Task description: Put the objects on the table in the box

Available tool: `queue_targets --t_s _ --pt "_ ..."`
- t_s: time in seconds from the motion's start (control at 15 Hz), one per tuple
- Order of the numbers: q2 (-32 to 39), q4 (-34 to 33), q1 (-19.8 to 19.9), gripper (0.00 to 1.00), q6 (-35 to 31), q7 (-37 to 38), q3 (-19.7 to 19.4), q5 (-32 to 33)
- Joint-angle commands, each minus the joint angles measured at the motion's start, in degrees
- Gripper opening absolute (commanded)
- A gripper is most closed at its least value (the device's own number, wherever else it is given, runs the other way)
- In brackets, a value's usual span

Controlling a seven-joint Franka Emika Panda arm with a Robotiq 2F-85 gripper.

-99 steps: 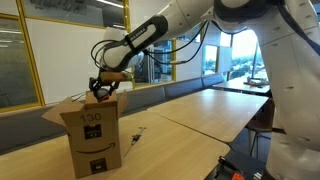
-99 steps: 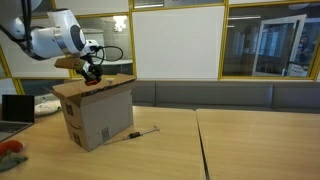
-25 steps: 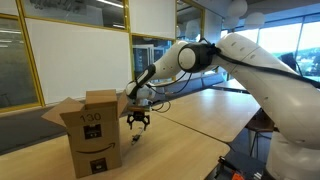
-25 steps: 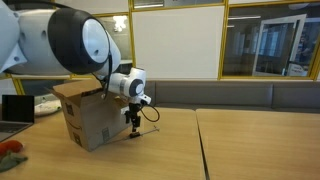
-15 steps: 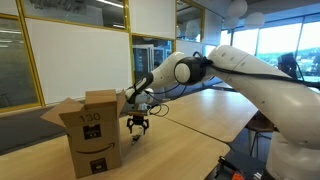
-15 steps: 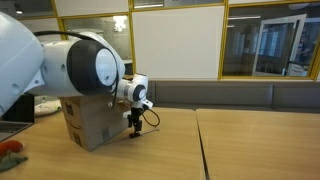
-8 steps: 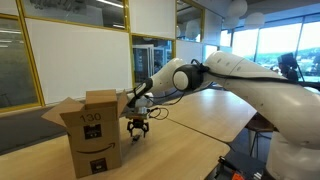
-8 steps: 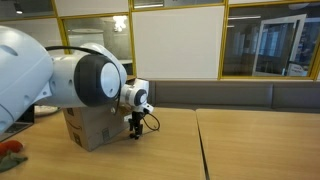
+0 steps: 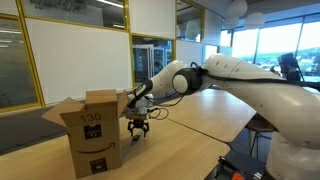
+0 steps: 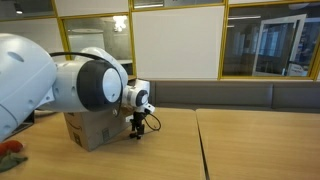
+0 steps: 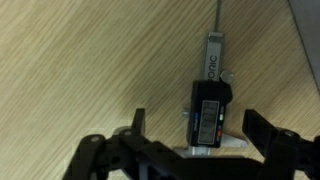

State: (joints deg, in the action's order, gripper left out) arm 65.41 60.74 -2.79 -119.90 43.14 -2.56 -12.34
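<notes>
The worktop (image 9: pixel 205 112) is long, pale wood, and the arm (image 9: pixel 230 75) reaches across it toward the box (image 9: pixel 92 135), which stands at the left with its top flaps up. Just right of the box, the gripper (image 9: pixel 138 127) hangs low over the wood, pointing down, jaws spread wide and holding nothing. In the wrist view the gadget (image 11: pixel 210 110) lies flat on the worktop directly between the fingers (image 11: pixel 137 122), its black body with a small screen in the middle and a thin metal bar running away toward the far edge. The step in hand looks like the pick-up of this gadget. To do it well, I would keep the gripper centred on the black body, the thickest part, not the thin bar, and lower straight until the fingertips almost brush the wood before closing across its width. The gadget is long and flat, so an off-centre pinch could let it swing or slip. Lift well clear of the flaps before crossing left.
</notes>
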Motion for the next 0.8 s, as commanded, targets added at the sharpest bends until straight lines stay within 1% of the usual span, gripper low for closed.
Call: queue_targets --t_s 0.0,0.53,0.6,0.67,0.73 --pt "2.09 -4.04 -0.49 1.0 1.61 1.95 -1.07 1.33" --pt "2.72 -4.2 -0.63 1.0 1.76 2.36 -1.5 2.21" --pt "2.78 -4.25 -0.63 0.91 1.81 2.34 -1.5 2.24" --pt "2.87 -4.31 -0.66 0.73 1.87 2.32 -1.51 2.32" --pt "2.94 -4.43 -0.66 0.66 1.92 2.31 -1.51 2.35"
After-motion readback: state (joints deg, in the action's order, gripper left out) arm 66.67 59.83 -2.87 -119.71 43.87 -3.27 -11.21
